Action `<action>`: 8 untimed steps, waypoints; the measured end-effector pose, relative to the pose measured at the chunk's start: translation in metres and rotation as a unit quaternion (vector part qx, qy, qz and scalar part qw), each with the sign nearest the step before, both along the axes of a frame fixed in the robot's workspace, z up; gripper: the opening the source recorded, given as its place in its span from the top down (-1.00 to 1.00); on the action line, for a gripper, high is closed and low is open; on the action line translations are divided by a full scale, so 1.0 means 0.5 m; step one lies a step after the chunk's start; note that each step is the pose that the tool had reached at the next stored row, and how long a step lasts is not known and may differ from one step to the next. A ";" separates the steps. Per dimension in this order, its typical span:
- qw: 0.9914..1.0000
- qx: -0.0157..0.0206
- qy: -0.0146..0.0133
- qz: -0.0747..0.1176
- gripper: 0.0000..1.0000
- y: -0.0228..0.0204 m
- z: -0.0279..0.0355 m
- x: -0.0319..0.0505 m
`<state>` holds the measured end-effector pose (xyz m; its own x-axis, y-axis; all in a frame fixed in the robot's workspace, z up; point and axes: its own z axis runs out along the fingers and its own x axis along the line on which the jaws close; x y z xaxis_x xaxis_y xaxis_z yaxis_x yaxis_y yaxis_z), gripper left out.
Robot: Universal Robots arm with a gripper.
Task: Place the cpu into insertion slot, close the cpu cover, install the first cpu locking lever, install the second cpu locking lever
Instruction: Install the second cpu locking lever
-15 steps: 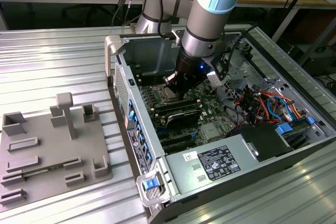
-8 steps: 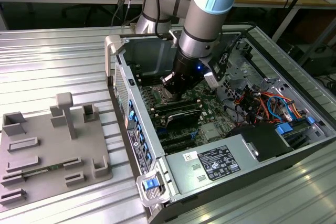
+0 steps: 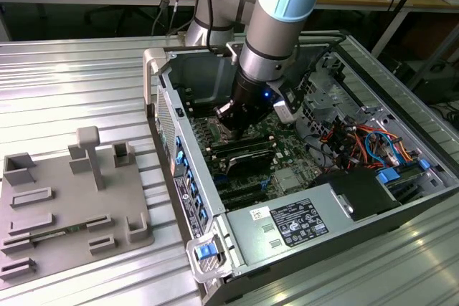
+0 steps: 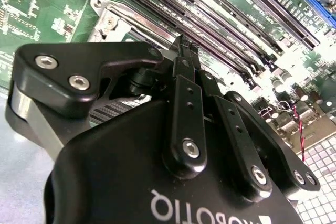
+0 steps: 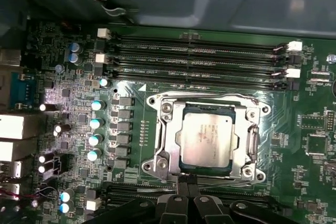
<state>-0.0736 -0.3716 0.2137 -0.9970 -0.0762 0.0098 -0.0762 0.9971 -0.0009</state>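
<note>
Silver cpu [image 5: 206, 139] seated under cpu cover [image 5: 253, 142] | arm tilted down | claw [image 5: 185, 184] pinched together, empty

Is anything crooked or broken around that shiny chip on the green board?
Nothing stands out. In the first wrist view the cpu lies flat and square in the insertion slot, with the cpu cover down around it, framing it evenly. The gripper sits at the frame's edge, fingers together. No bent or loose parts show.

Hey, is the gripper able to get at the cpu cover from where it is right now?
Probably yes: the gripper hangs just beside the cpu cover, which lies flat over the cpu, with nothing visible between them.
</note>
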 end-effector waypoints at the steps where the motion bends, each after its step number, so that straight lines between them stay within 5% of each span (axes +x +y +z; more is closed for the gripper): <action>1: 1.000 0.000 0.000 0.000 0.79 0.0001 -0.002 -0.008; 8: 1.000 0.000 0.001 0.000 0.79 0.0002 -0.009 -0.049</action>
<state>-0.0982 -0.3715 0.2094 -0.9970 -0.0760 0.0127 -0.0760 0.9971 -0.0004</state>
